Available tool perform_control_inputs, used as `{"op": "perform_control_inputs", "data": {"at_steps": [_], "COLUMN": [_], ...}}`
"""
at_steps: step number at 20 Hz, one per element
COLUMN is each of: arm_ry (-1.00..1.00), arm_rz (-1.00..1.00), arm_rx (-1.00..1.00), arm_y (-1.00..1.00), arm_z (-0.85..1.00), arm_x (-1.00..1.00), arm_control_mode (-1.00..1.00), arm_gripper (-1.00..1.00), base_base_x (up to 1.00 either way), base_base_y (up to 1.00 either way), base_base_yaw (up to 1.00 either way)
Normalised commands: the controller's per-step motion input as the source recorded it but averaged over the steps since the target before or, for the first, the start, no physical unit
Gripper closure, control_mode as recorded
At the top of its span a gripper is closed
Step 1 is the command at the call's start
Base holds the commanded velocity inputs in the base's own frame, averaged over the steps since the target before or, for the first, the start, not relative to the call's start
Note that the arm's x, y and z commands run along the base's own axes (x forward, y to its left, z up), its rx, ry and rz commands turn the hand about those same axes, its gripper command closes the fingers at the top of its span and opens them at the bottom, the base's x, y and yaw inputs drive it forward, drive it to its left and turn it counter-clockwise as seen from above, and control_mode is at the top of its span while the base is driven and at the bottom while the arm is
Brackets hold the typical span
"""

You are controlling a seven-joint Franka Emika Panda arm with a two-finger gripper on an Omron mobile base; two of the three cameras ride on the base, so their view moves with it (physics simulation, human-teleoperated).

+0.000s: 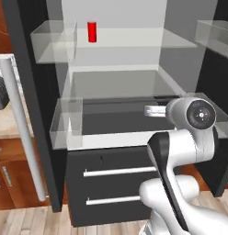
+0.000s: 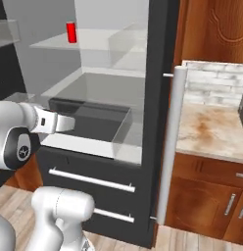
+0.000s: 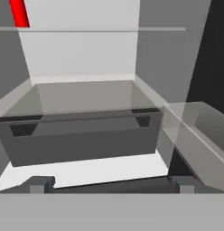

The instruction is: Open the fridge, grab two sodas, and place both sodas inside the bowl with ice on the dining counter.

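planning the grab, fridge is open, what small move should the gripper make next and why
Probably raise the gripper and shift it toward the small red cylindrical soda can. The can stands on the clear upper shelf of the open dark grey fridge, while the open fingers point lower, at the dark grey drawer bin, and hold nothing.

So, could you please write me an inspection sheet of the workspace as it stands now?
Surface: clear fridge shelf carrying the can.
Job's things: fridge open; red soda upright on the upper shelf, left of centre.
Clutter: nothing seen.
Grippers: gripper empty, fingers apart, level with the dark drawer, well below the can.
Cables: nothing seen.
Surroundings: marble wall counter over wood cabinets, right of the fridge.
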Motion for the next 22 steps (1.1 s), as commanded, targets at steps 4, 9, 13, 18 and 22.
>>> {"op": "perform_control_inputs", "data": {"at_steps": [4,9,13,18,22], "arm_ry": [0.00,0.00,0.00,-0.04,-0.21], "arm_rz": [0.00,0.00,0.00,0.01,0.24], "arm_rx": [0.00,0.00,0.00,0.00,0.00], "arm_y": [0.00,0.00,0.00,0.03,0.26], "arm_z": [0.00,0.00,0.00,0.09,0.42], "arm_x": [0.00,0.00,0.00,0.22,0.57], "arm_control_mode": [1.00,1.00,1.00,-1.00,-1.00], "arm_gripper": [-1.00,-1.00,-1.00,-1.00,-1.00], "base_base_x": [0.76,0.57,0.71,0.47,0.00], "base_base_y": [0.36,0.44,0.16,0.00,0.00], "base_base_yaw": [-0.33,-0.31,-0.16,-0.03,0.00]}}
